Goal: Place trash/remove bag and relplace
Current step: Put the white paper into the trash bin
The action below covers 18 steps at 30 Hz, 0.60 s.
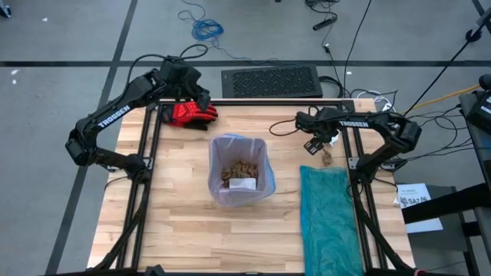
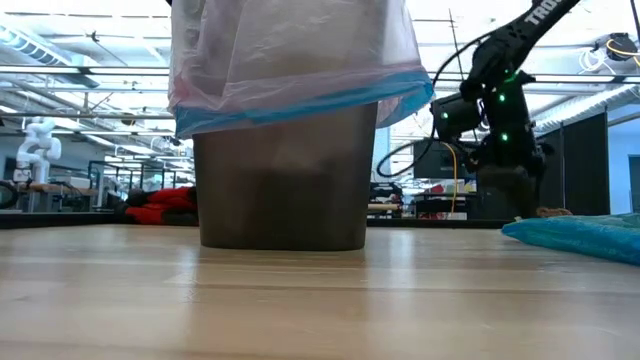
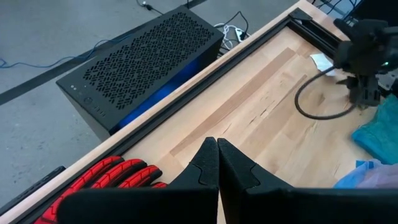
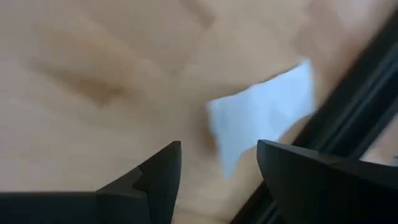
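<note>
A grey bin (image 1: pixel 242 180) stands mid-table, lined with the pale lilac-pink bag (image 1: pixel 230 149), whose rim folds over the outside (image 2: pixel 290 70). Tan-brown trash lumps (image 1: pixel 239 169) and a white scrap (image 1: pixel 244 184) lie inside. My right gripper (image 1: pixel 321 146) is open and points steeply down at the table's far right. A white paper scrap (image 4: pixel 261 118) lies on the wood just beyond its fingertips, and a tan lump (image 1: pixel 327 159) lies beside it. My left gripper (image 3: pixel 217 149) is shut with nothing in it. It hovers over the far left, by the red glove (image 1: pixel 192 115).
A teal-green plastic bag (image 1: pixel 330 218) lies spread along the table's right side, near the right arm. A black perforated box (image 1: pixel 272 80) sits on the floor behind the far edge. Dark frame rails (image 1: pixel 353 165) run along both sides. Bare wood lies left of the bin.
</note>
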Motion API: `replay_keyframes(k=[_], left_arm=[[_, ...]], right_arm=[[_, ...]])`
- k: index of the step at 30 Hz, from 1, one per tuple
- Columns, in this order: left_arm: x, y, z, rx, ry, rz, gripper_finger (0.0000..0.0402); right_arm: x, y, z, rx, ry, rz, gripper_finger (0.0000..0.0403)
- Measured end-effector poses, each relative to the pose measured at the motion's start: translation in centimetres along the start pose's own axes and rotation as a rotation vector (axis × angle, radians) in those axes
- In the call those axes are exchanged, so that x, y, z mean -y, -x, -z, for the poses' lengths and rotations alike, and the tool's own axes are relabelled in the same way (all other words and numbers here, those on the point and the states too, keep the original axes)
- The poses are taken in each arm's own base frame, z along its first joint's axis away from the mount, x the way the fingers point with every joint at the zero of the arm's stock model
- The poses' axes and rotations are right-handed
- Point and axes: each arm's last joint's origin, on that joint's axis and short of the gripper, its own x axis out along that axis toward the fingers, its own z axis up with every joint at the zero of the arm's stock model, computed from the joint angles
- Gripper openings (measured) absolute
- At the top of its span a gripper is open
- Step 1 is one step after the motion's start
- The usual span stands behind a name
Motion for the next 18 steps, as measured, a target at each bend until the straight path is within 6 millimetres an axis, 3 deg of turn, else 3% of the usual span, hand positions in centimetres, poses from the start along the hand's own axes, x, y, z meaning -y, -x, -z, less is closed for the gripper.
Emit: replay_keyframes(k=[6, 9, 12, 14, 18], left_arm=[[0.0, 0.0, 0.0, 0.001, -0.001, -0.007, 0.0001], [0.0, 0.0, 0.0, 0.001, 0.000, -0.011, 0.0001], [0.0, 0.0, 0.0, 0.002, 0.000, -0.012, 0.0001], [0.0, 0.0, 0.0, 0.001, 0.000, -0.012, 0.0001], [0.0, 0.0, 0.0, 0.001, 0.000, -0.012, 0.0001]], right_arm=[[1.2, -1.4, -0.7, 0.026, -0.028, 0.007, 0.0179], [1.9, -2.2, -0.8, -0.004, -0.045, -0.005, 0.0138], [2.4, -2.4, -0.9, -0.024, -0.047, -0.007, 0.0071], [2.7, -2.0, -0.9, -0.048, -0.040, -0.014, 0.0022], [2.6, 0.7, -1.7, -0.033, -0.015, -0.078, 0.0005]])
